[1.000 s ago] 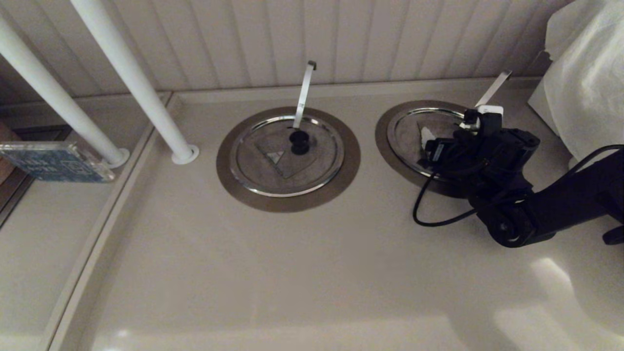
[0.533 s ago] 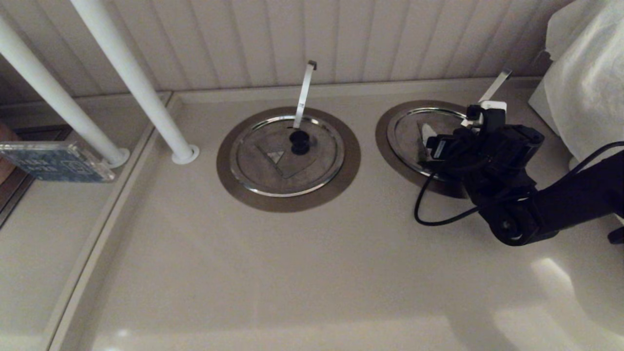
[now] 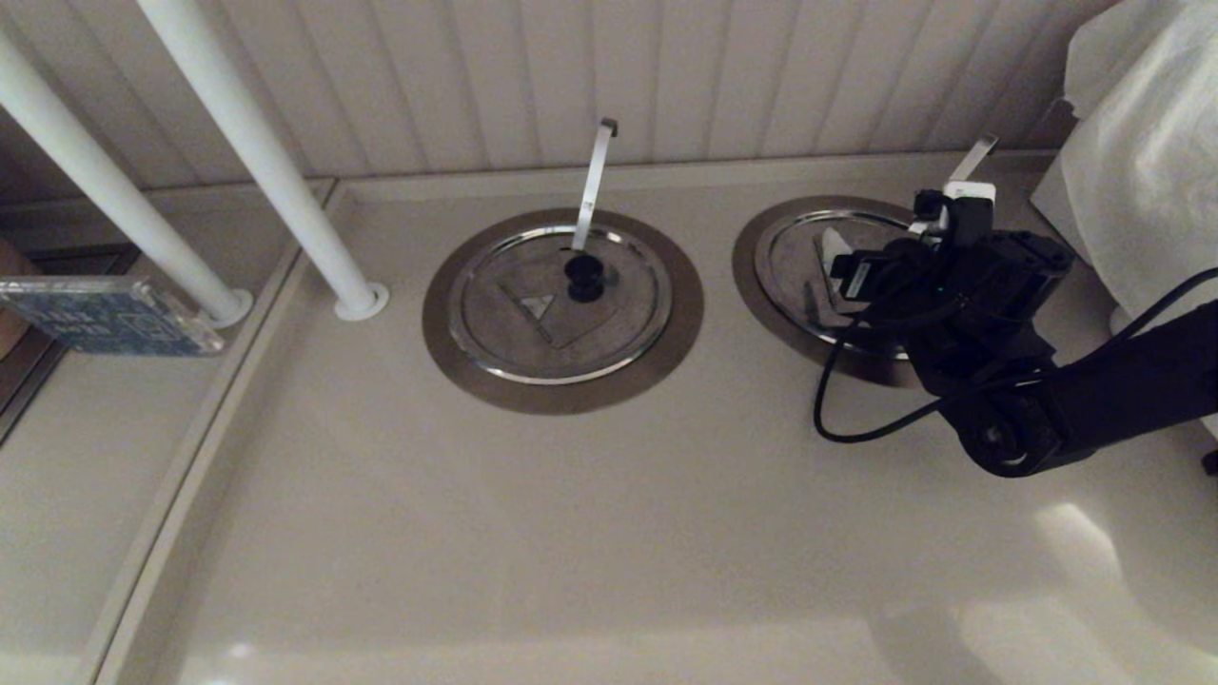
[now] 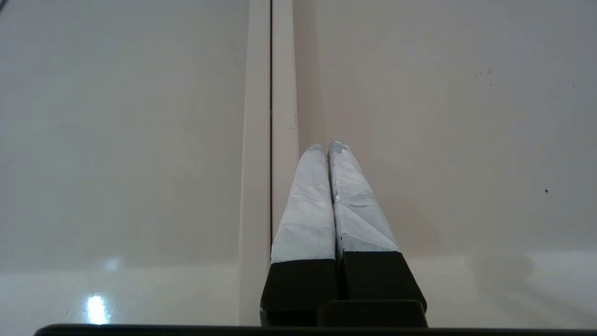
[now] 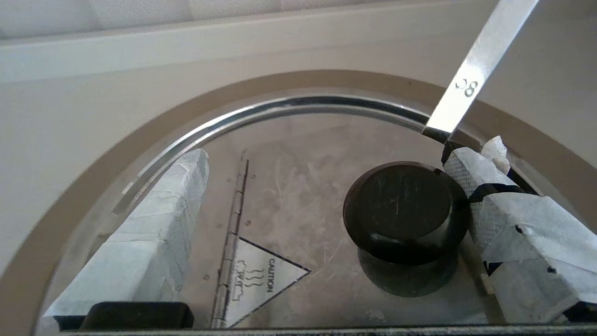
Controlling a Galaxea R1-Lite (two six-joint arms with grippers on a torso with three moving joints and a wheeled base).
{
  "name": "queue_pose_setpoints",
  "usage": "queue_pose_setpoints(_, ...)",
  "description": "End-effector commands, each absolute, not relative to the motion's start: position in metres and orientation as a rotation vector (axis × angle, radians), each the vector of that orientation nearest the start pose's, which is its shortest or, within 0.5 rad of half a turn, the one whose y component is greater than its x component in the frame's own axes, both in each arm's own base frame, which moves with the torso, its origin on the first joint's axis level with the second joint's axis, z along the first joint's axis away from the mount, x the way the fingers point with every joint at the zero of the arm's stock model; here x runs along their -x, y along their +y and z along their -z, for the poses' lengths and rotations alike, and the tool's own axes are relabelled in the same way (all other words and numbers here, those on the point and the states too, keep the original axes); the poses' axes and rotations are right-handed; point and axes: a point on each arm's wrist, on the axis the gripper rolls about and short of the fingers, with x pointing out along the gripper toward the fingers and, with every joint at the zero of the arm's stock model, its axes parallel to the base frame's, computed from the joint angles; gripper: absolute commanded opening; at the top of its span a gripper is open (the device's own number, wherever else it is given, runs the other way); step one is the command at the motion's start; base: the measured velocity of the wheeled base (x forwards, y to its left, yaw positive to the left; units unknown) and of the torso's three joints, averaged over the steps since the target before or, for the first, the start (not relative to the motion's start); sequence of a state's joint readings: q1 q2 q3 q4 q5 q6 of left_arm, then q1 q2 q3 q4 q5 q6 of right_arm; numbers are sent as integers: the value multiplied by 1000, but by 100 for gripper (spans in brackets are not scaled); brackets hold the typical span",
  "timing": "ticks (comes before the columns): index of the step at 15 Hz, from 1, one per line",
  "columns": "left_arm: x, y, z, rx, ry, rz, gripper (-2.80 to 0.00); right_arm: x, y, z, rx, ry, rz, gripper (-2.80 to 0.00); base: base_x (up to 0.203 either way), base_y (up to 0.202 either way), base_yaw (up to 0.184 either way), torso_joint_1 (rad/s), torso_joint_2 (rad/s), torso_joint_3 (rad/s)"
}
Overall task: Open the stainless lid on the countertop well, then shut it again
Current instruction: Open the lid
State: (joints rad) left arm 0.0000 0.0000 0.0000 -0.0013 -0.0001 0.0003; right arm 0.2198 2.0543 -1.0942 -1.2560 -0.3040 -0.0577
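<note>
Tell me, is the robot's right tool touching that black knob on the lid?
Cannot tell. In the right wrist view the right tool is open; one finger meets the black knob's edge, yet neither contact nor gap shows plainly.

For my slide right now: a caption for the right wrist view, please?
Right gripper open over the closed lid, one finger touching its black knob.

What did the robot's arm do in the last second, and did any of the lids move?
The right gripper rose a little, over the stainless lid. Its fingers are open on either side of the black knob, gripping nothing yet. The lid stayed shut on the countertop well; the twin lid, both ladle handles and the left gripper, shut and parked, did not move.
</note>
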Motion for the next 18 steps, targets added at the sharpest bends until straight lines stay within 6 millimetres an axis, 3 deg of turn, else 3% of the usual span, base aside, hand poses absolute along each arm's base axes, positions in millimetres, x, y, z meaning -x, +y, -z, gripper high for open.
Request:
queue_pose_setpoints(1, 23, 0, -76, -2, -3, 0, -280, -388, 83, -200, -21, -301, 85, 0, 0, 0, 0, 0, 0, 0)
queue_pose_setpoints(8, 23, 0, -76, -1, -4, 0, -280, -383, 96, -213, -7, -333, 58, 0, 0, 0, 0, 0, 0, 0)
queue_pose_setpoints(18, 23, 0, -76, 0, -3, 0, -280, -390, 111, -205, 25, -323, 38, 0, 0, 0, 0, 0, 0, 0)
